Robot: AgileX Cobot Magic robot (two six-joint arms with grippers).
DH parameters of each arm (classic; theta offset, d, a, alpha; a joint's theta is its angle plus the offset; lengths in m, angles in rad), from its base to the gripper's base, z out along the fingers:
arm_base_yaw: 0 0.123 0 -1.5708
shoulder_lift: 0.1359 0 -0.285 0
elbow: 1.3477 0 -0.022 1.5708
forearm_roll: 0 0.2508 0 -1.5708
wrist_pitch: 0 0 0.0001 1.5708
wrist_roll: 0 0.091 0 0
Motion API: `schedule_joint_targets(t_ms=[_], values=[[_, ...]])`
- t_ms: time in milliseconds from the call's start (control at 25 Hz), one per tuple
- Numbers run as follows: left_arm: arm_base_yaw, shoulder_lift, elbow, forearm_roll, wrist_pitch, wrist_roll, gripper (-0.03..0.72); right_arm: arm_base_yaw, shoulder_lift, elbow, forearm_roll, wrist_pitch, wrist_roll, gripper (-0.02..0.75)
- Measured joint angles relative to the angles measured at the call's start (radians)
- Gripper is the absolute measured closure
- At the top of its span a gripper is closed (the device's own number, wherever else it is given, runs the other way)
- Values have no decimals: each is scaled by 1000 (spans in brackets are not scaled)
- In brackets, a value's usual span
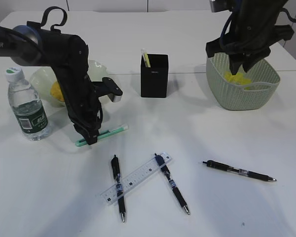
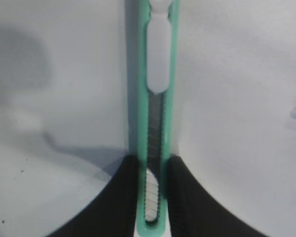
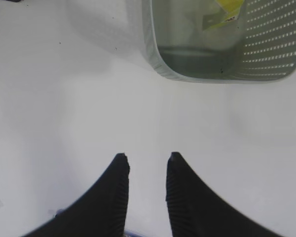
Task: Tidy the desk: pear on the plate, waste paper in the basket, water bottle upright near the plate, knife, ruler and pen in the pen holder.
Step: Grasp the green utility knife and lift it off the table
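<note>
Nearest the lens, the left gripper [image 2: 155,197] was clamped on the green knife [image 2: 157,113] lying on the desk [image 1: 227,133]. Knife-stowing seemed underway; next, lift it toward the pen holder [image 1: 154,75]. The right gripper [image 3: 147,170] hung parted, empty.

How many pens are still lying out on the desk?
3: one pen under the ruler's left end, one pen across its right end, one pen alone at right.

White wall panels [image 1: 108,5] with thin dark seams line the background at the top.
</note>
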Motion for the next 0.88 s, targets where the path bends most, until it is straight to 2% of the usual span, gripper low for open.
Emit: schedule_joint_targets(t_ms=[400,880], values=[[0,10,-27,-29,44,-6,585,0,0,0,0,3,0,537],[0,16,-139,-29,105,-63,585,0,0,0,0,13,0,536]])
